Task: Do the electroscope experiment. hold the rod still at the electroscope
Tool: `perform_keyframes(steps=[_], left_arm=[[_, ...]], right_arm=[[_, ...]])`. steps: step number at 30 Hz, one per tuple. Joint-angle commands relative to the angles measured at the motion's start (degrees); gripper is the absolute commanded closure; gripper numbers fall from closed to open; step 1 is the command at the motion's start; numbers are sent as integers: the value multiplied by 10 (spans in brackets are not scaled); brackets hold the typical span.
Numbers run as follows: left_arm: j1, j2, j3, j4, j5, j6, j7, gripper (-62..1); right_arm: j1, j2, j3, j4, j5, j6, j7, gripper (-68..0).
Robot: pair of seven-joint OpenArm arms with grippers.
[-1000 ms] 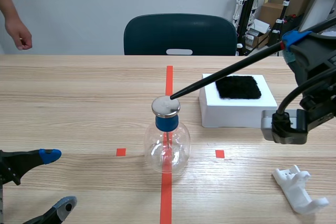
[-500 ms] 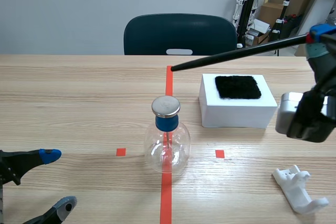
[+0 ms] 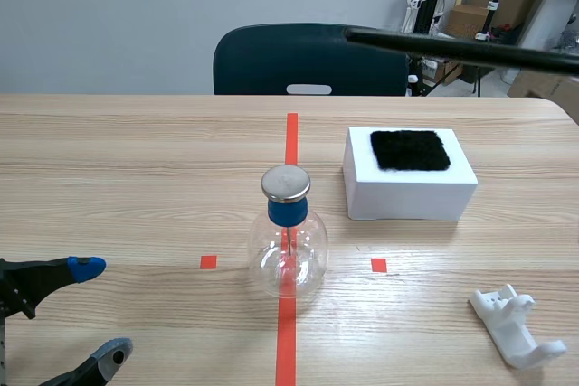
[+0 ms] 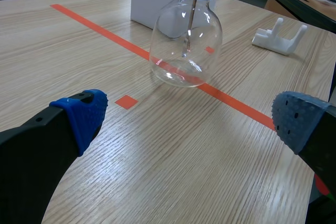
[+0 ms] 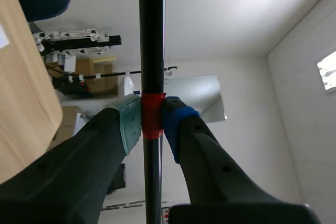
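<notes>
Raised clear above one glass electroscope flask (image 3: 288, 252), one black rod (image 3: 452, 48) sits clamped in right tool (image 5: 152, 121); left tool (image 4: 191, 116) gapes at counter (image 3: 136, 178) edge.

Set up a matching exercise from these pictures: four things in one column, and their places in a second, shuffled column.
Things
1. rod
2. electroscope
3. black cloth
4. white plastic bracket

Places
A. lying on top of the white box
B. standing on the orange-red tape line
C. clamped in the right jaws, up in the air
D. lying alone, nearer the robot than the white box

Pairs: 1-C, 2-B, 3-A, 4-D
</notes>
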Motion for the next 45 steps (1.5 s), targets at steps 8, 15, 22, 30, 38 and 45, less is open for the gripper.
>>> perform_keyframes(steps=[8, 15, 22, 30, 38, 45], left_arm=[[-3, 1, -4, 3, -6, -1, -8, -623], [-3, 1, -4, 3, -6, -1, -8, -623], [-3, 1, -4, 3, -6, -1, -8, -623], [-3, 1, -4, 3, -6, -1, -8, -623], [-3, 1, -4, 3, -6, -1, -8, -623], [-3, 1, -4, 3, -6, -1, -8, -623]], right_arm=[[-121, -40, 26, 7, 89, -20, 134, -2], [-151, -45, 24, -4, 98, -4, 213, -2], [-151, -45, 2, -10, 110, 28, 223, -2], [-151, -45, -17, -10, 113, 28, 226, -2], [-151, -45, -17, -10, 113, 28, 228, -2], [-151, -45, -17, -10, 111, 28, 228, -2]])
